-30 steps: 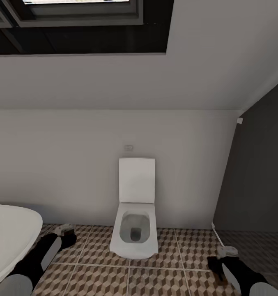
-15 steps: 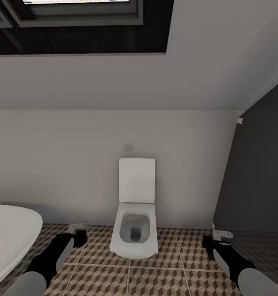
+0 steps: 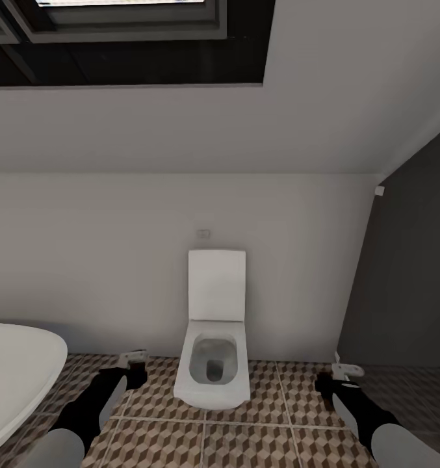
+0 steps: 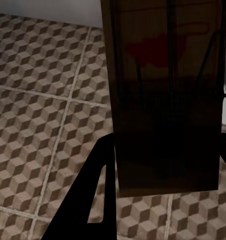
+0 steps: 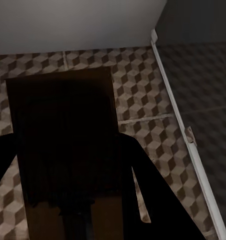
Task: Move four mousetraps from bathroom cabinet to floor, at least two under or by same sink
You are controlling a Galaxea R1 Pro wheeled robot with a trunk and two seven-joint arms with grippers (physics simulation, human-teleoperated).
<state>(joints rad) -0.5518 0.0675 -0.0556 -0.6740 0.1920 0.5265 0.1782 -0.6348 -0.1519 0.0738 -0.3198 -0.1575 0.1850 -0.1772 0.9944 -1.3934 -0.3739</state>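
Left claw: clamped on a mousetrap, board upright between its fingers, above the bathroom floor.
Right claw: clamped on a second mousetrap.
Handling: probably light, stiff wood; pinch the board edges, clear of the wire.

1. The floor carries square tiles printed with a brown, beige and cream cube pattern, divided by light grout lines.
2. The toilet is plain white, its bowl shading to grey; the tub is white too.
3. The wall is off-white, the side wall dark grey, edged by a white skirting.
4. The window frame overhead is black and dark grey.
5. The left trap is brown wood with dark wires and a red mark.
6. The right trap is brown, deep in shadow.
7. The left gripper and right gripper show black fingers on black and pale grey arms.
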